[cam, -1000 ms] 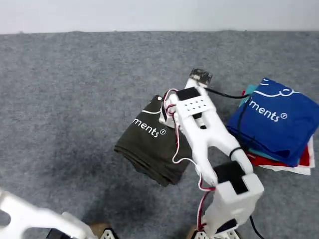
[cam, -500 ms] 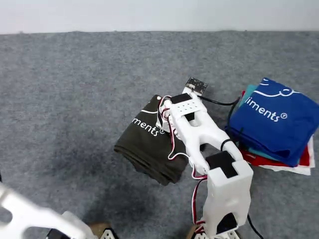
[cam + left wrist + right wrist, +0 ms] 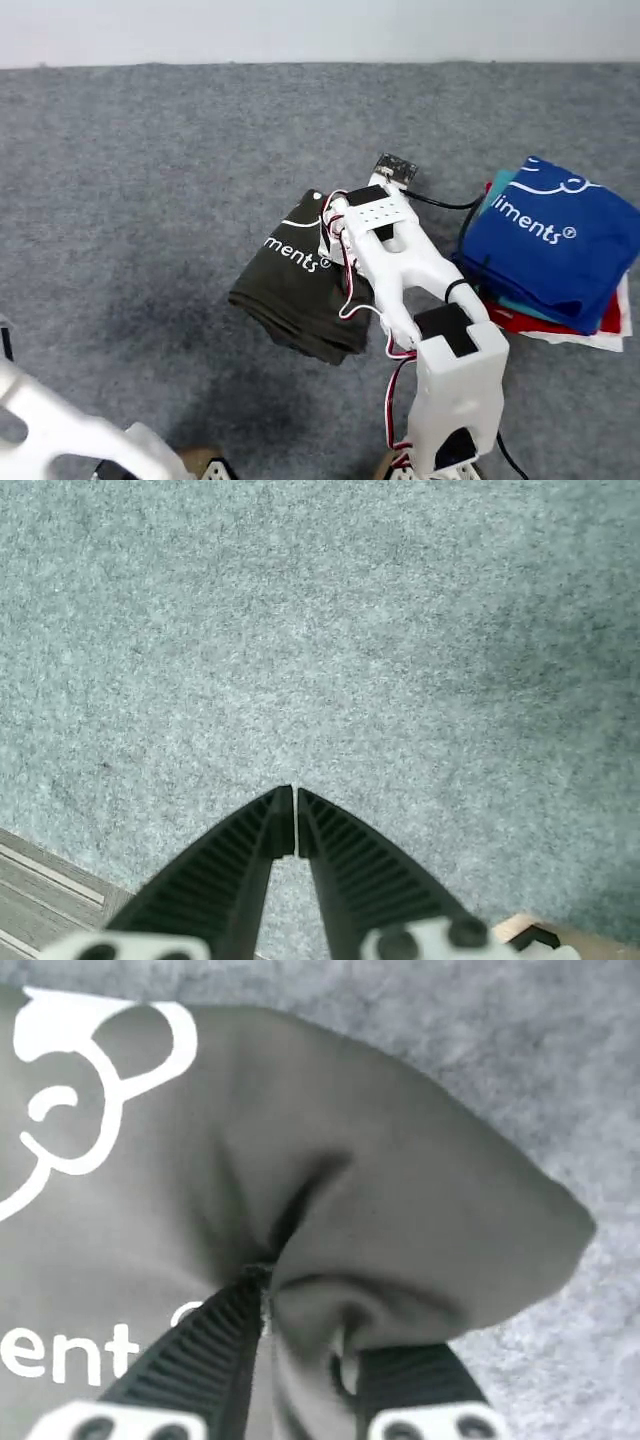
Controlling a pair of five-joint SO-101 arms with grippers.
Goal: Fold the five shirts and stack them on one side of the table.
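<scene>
Nearest, the left arm (image 3: 50, 430) is a white moulded shell cut off by the frame's corner, so its joints cannot be made out. The left gripper (image 3: 296, 800) hangs above the table (image 3: 300, 600), its black ribbed fingers (image 3: 230, 870) pressed tip to tip with nothing between them. The table surface is a grey, felt-like pile.

The right arm (image 3: 440, 350), white with red and white wires looped along it, rises from the near edge. Its wrist hides the right gripper in the high view. In the right wrist view the right gripper (image 3: 300, 1290) pinches a bunched fold of the dark olive shirt (image 3: 400, 1190), and cloth partly covers one finger.

The dark olive shirt (image 3: 295, 290) lies mid-table as a soft folded rectangle with white print. Farther right, near the table's edge, sits the stack. The blue shirt (image 3: 560, 240) is on top, with teal, red and white layers showing only as edges beneath it.
</scene>
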